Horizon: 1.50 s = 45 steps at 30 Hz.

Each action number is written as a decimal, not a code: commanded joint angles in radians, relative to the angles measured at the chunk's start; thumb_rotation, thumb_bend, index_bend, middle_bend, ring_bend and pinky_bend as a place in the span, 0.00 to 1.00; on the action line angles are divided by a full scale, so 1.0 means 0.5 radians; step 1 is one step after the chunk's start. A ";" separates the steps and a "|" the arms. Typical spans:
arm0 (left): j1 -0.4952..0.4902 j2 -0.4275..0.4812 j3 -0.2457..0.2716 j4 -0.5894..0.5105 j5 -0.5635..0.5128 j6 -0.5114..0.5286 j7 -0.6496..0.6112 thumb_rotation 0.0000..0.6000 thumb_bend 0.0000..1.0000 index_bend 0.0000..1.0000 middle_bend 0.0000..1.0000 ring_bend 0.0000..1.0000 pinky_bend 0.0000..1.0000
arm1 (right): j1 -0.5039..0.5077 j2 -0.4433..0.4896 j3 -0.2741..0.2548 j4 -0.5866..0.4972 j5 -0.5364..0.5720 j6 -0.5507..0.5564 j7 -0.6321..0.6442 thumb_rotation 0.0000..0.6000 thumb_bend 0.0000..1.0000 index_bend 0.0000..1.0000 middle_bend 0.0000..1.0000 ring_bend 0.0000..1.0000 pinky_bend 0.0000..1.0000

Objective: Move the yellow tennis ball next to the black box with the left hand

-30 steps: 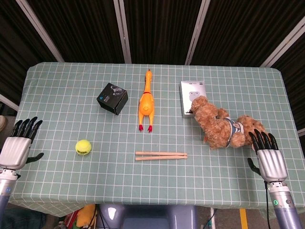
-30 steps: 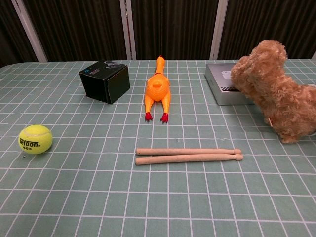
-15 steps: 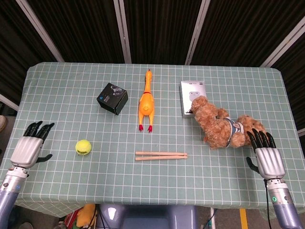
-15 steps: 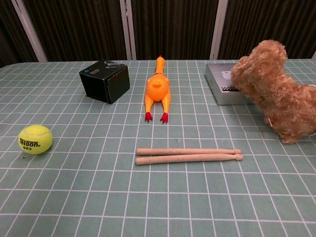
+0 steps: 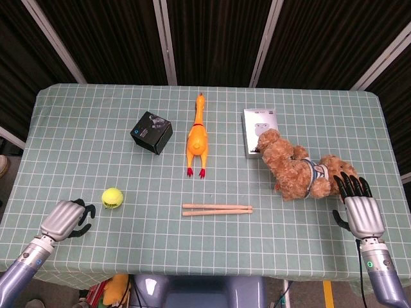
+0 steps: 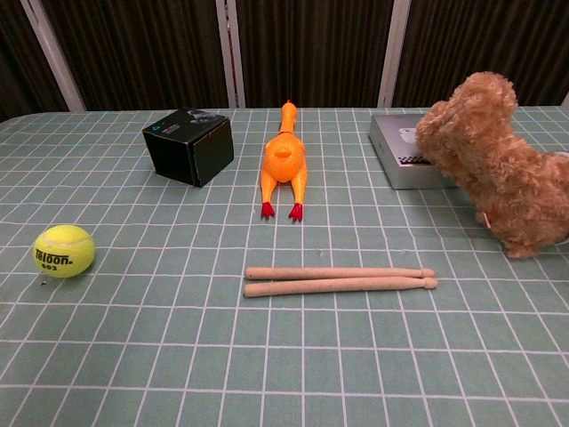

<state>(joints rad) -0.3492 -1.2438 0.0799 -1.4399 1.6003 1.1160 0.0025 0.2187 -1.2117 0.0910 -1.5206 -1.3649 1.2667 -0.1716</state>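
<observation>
Left hand (image 5: 66, 218), fingers curled and holding nothing, we note near the yellow tennis ball (image 5: 112, 197), apart from the black box (image 5: 151, 132).

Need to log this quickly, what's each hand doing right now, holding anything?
Left hand: holds nothing, fingers curled in, just short of the tennis ball.
Right hand: open, holding nothing, fingers straight, beside the teddy dog.

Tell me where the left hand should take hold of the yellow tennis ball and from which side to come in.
Probably grip the yellow tennis ball around its widest part, fingers on one side and thumb on the other. It is round, so no side is better by shape. It sits alone on the table, with open cloth all around. The left hand is already beside it, on the near left, so coming from there and over the top looks simplest.
</observation>
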 commanded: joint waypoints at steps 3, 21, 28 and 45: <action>-0.086 -0.036 0.042 0.011 0.047 -0.140 -0.030 1.00 0.31 0.47 0.70 0.39 0.59 | 0.001 0.007 0.003 -0.004 0.002 0.001 0.015 1.00 0.40 0.00 0.00 0.00 0.00; -0.249 -0.200 -0.036 0.090 -0.052 -0.358 0.037 1.00 0.32 0.37 0.67 0.39 0.59 | -0.030 0.065 0.006 -0.008 -0.003 0.048 0.122 1.00 0.40 0.00 0.00 0.00 0.00; -0.319 -0.214 -0.073 0.120 -0.084 -0.422 -0.007 1.00 0.31 0.30 0.64 0.38 0.59 | -0.029 0.075 0.012 -0.006 0.005 0.048 0.137 1.00 0.40 0.00 0.00 0.00 0.00; -0.511 -0.301 -0.155 0.333 -0.095 -0.557 -0.237 1.00 0.22 0.26 0.60 0.37 0.58 | -0.028 0.107 0.042 -0.004 0.054 0.037 0.189 1.00 0.40 0.00 0.00 0.00 0.00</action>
<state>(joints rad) -0.5955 -1.3897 0.0051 -1.2825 1.5517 0.8455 -0.1072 0.2041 -1.1591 0.1110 -1.5225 -1.3386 1.2858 -0.0778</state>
